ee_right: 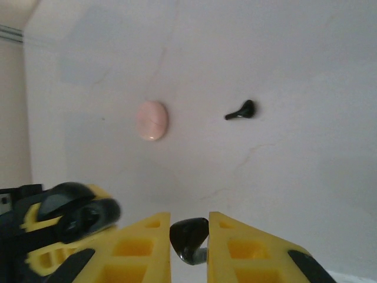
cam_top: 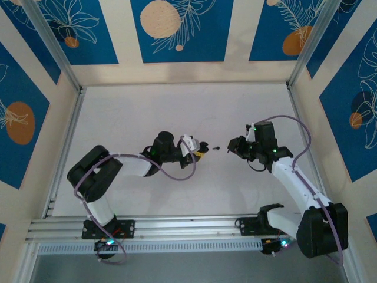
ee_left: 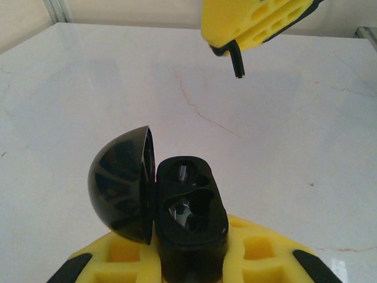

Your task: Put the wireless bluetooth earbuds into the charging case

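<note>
The black charging case (ee_left: 189, 206) stands upright between the yellow fingers of my left gripper (ee_left: 188, 239), which is shut on it. Its domed lid (ee_left: 121, 184) hangs open to the left and both sockets look empty. My right gripper (ee_right: 189, 227) is shut on one black earbud (ee_right: 189, 239); in the left wrist view that earbud's stem (ee_left: 237, 62) sticks down from the right gripper's fingers (ee_left: 259, 20), above and beyond the case. A second earbud (ee_right: 241, 111) lies loose on the table, between the left gripper (cam_top: 200, 150) and the right gripper (cam_top: 234, 145) in the top view.
The white table (cam_top: 177, 112) has aluminium rails along its left, right and near edges. A pale pink oval patch (ee_right: 152, 119) shows on the surface left of the loose earbud. The left gripper with the case (ee_right: 70, 212) appears blurred at the lower left.
</note>
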Robot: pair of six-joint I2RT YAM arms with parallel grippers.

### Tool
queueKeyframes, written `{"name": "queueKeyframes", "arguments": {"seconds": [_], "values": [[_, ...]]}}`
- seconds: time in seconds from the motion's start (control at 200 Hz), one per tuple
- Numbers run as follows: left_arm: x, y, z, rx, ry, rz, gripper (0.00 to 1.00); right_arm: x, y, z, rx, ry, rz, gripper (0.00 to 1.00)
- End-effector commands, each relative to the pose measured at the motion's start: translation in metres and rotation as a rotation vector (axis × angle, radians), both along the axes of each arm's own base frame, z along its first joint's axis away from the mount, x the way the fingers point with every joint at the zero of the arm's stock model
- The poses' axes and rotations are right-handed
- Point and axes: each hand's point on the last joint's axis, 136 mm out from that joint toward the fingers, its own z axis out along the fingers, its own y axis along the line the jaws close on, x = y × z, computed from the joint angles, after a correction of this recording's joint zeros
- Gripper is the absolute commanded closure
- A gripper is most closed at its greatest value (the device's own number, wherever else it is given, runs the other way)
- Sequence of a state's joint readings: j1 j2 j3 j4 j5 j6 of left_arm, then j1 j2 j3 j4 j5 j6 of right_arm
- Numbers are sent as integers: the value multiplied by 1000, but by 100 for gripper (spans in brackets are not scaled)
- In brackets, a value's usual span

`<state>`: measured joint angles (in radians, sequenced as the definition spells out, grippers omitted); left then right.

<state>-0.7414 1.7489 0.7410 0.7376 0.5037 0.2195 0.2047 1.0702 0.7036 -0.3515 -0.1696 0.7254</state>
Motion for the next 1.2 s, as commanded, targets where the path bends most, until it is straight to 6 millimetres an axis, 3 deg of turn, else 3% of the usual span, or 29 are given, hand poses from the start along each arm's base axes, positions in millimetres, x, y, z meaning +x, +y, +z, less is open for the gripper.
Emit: {"name": "queueKeyframes", "arguments": {"seconds": [0.0, 0.49, 1.195], "values": [[3, -12, 8, -29, -76, -5, 84, 2, 14, 15, 67, -48, -3, 83], [4, -20, 11, -31, -114, 11, 84, 10, 40, 31, 66, -145, -7, 83], [12, -23, 27, -103, -111, 61, 83, 16, 60, 23, 61, -158, 8, 83]]}}
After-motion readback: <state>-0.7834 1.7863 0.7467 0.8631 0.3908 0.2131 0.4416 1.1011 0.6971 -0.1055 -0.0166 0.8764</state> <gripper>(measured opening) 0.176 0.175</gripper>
